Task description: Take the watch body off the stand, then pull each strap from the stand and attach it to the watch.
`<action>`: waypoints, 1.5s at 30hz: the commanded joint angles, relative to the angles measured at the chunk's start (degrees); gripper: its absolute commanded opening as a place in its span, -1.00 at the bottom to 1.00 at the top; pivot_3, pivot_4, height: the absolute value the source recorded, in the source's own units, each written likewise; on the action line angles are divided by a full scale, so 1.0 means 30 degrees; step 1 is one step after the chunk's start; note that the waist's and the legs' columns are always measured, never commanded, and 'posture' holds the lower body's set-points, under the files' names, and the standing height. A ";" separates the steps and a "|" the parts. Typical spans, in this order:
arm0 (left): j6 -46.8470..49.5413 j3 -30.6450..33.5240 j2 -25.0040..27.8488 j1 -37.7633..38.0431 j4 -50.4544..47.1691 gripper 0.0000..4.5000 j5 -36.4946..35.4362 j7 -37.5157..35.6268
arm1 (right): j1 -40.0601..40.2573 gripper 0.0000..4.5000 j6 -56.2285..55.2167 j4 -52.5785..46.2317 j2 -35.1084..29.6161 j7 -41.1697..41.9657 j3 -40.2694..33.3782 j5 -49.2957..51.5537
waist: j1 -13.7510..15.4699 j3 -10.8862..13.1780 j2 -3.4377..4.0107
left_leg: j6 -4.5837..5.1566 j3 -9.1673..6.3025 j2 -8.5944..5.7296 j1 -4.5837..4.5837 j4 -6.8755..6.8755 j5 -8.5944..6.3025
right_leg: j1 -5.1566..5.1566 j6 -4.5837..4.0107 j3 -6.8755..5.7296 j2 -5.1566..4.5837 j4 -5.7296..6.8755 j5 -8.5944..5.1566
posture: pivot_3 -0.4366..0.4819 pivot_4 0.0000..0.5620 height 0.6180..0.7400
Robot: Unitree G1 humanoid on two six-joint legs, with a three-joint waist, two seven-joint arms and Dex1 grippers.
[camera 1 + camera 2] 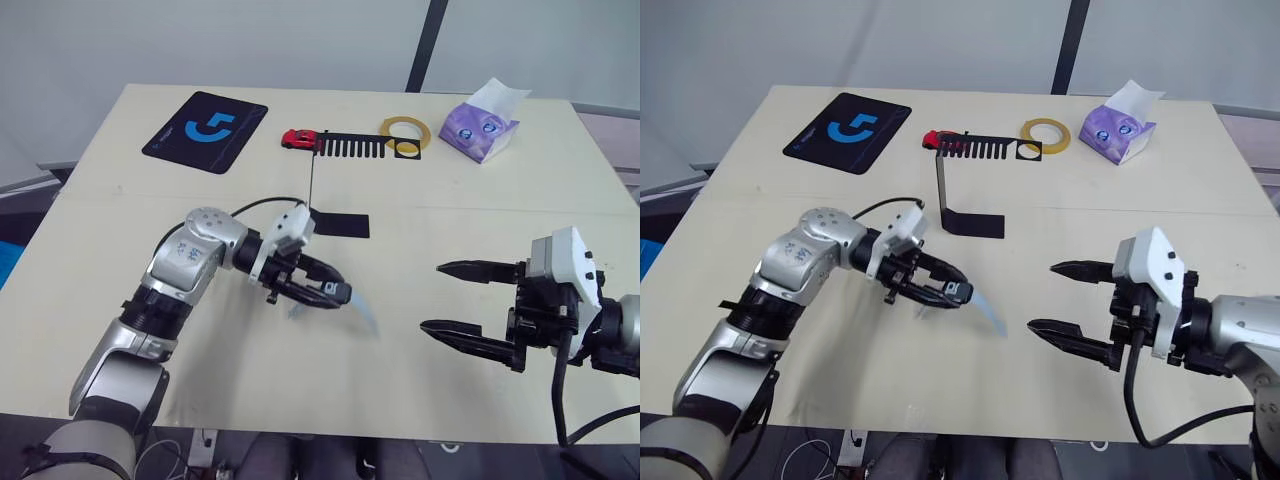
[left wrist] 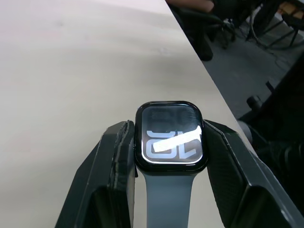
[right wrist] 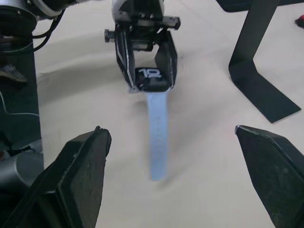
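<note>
With the watch body (image 2: pixel 170 137) pinched by its two side edges, my left hand (image 1: pixel 318 285) is clamped on it at centre frame, just above the counter (image 1: pixel 120 300). That side grip leaves both strap ends of the case clear, which I judge is the point: one strap (image 3: pixel 157 137) already hangs from it, and the opposite end already carries the other. Screen faces up and back toward my wrist, digits lit. The first strap's long axis runs from the case out toward lower right of the frame, tip drooping to the counter, pointing roughly at my right hand (image 1: pixel 462 305). That right hand sits at lower right, fingers spread wide, holding nothing, well apart from the watch. Behind, upper centre, the stand (image 1: pixel 970 185) is upright on its base, comb bar on top; I can't make out a strap on it.
</note>
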 commanded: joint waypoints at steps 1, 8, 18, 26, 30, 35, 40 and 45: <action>-0.0736 0.0360 0.0048 0.0189 -0.1211 -0.24 -0.0017 0.0004 | 0.0188 0.99 -0.0190 -0.0186 -0.0522 -0.0719 -0.0505 0.1264 | 0.0039 -0.0001 -0.0003 | 0.0001 -0.0006 -0.0001 -0.0002 0.0005 0.0000 | 0.0002 0.0001 -0.0003 0.0000 -0.0002 0.0001 | -0.05 -0.47 0.97; -0.1470 0.0520 -0.0058 0.0649 -0.1632 -0.24 0.0044 0.0240 | 0.0611 0.99 -0.0813 0.0100 -0.1376 -0.1881 -0.0223 0.2756 | -0.0027 -0.0001 -0.0003 | 0.0012 -0.0003 -0.0002 -0.0002 0.0005 -0.0005 | 0.0001 0.0004 -0.0006 0.0000 0.0003 0.0002 | -0.05 -0.47 0.97; -0.2253 0.0110 -0.0609 0.1379 -0.1461 -0.24 0.0917 0.1624 | 0.1785 0.99 -0.2015 -0.0227 -0.1734 -0.3315 0.0291 0.3707 | -0.0020 -0.0002 -0.0003 | 0.0013 0.0000 -0.0005 0.0002 0.0006 -0.0005 | 0.0003 0.0005 -0.0002 -0.0004 0.0004 0.0003 | -0.05 -0.47 0.97; -0.4094 -0.0969 -0.0501 0.3361 -0.1381 -0.24 0.3091 0.2672 | 0.3712 0.99 -0.3770 -0.0774 -0.1943 -0.3733 0.1557 0.2205 | -0.0020 -0.0002 -0.0004 | 0.0013 0.0003 0.0000 0.0003 0.0005 -0.0005 | 0.0002 0.0005 -0.0002 0.0002 0.0002 0.0002 | -0.05 -0.47 0.97; -0.4208 -0.1741 -0.0572 0.3728 -0.1372 -0.24 0.4351 0.3342 | 0.4525 0.99 -0.4625 -0.0866 -0.1944 -0.3884 0.2258 0.1494 | 0.0021 -0.0003 -0.0005 | 0.0013 0.0004 -0.0006 0.0004 0.0007 -0.0005 | 0.0007 0.0005 0.0000 -0.0007 -0.0004 0.0003 | -0.05 -0.47 0.97; -0.2929 -0.2243 -0.0998 0.4110 -0.1881 -0.24 0.5265 0.4557 | 0.5348 0.99 -0.5582 -0.0689 -0.2154 -0.3749 0.3074 0.0293 | 0.0023 -0.0003 -0.0005 | 0.0014 0.0003 -0.0004 0.0004 0.0006 -0.0005 | 0.0007 0.0005 -0.0002 -0.0002 -0.0003 0.0002 | -0.05 -0.47 0.97; -0.0770 -0.1851 -0.0392 0.4915 -0.3730 0.20 0.4778 0.4635 | 0.5787 1.00 -0.6097 -0.0479 -0.2347 -0.3520 0.3322 -0.0126 | 0.0007 -0.0007 -0.0010 | 0.0017 0.0000 -0.0002 0.0015 0.0007 -0.0003 | 0.0017 0.0005 0.0001 -0.0006 -0.0002 0.0002 | -0.05 -0.47 0.97; 0.1640 0.0885 0.2250 0.5441 -0.5492 0.96 0.1999 0.2897 | 0.6247 1.00 -0.6498 -0.0217 -0.2775 -0.2860 0.3009 -0.0460 | -0.0118 -0.0007 -0.0009 | 0.0016 0.0000 0.0021 0.0019 0.0007 -0.0003 | 0.0015 0.0001 0.0005 0.0011 -0.0002 0.0000 | -0.05 -0.47 0.97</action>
